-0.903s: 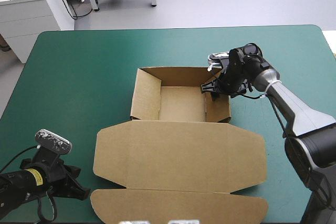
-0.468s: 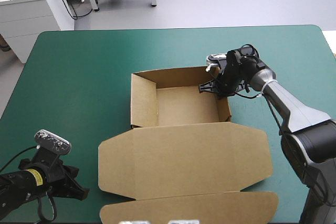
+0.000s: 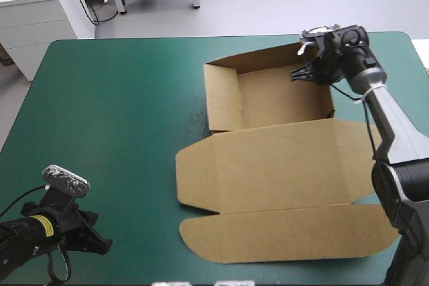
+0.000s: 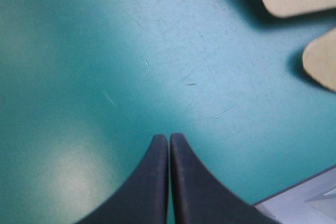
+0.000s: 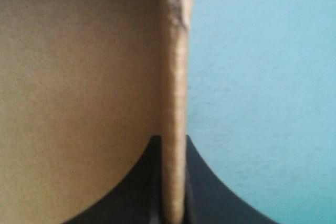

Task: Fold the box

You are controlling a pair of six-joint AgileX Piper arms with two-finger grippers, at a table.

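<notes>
Table with a teal-green cover, rounded far corners at 10 and 2 o'clock in the high view, faint dark speckled scuff just 10 o'clock of centre, fine pale scratches in the left wrist view

The box is set on the right half of the bench; its far right wall is clamped in the right pincer.
</notes>
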